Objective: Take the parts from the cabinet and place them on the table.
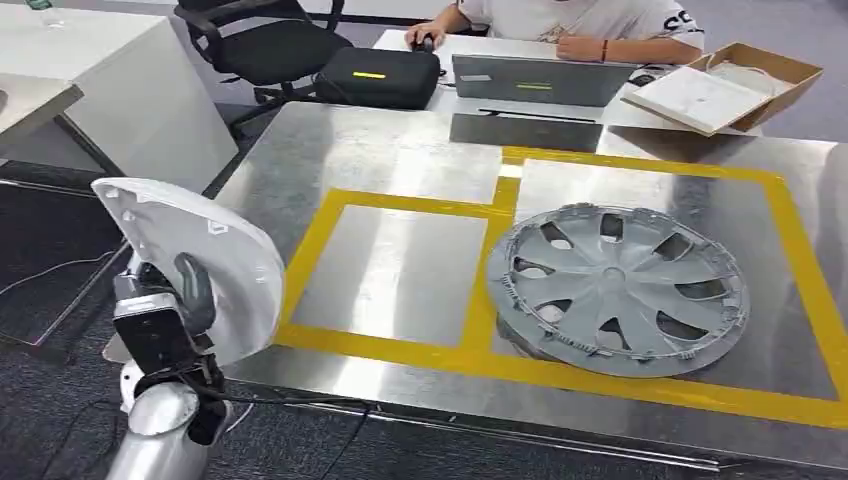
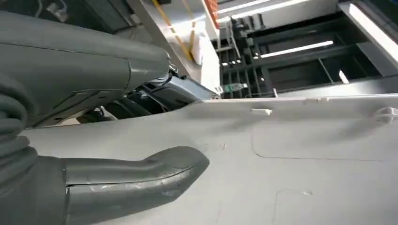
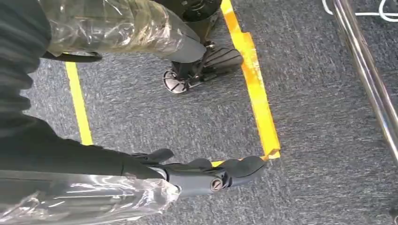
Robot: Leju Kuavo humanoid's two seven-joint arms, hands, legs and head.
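Head view: left hand (image 1: 185,300) at lower left of the frame grips a white part (image 1: 195,265), held upright just off the metal table's (image 1: 400,150) left edge; one dark finger wraps over its face, the rest are hidden behind the panel.
Wheel cover: grey wheel cover (image 1: 618,290) lies flat on the table at centre right, inside the right box of yellow tape (image 1: 400,345), its lower edge overlapping the tape line.
Cut off: a person (image 1: 580,25) at the top edge shows as arms and torso, seated behind a laptop (image 1: 540,78); a black case (image 1: 380,75) sits to its left, an open cardboard box (image 1: 725,85) at upper right.
Left wrist view: the thick grey thumb (image 2: 136,180) presses flat on the white part (image 2: 291,164), a contact the head view also shows; background shelving is blurred.
Right wrist view: right hand (image 3: 206,173) hangs over grey carpet (image 3: 319,117) with floor tape (image 3: 256,89), dark fingers (image 3: 244,166) loosely extended and holding nothing.
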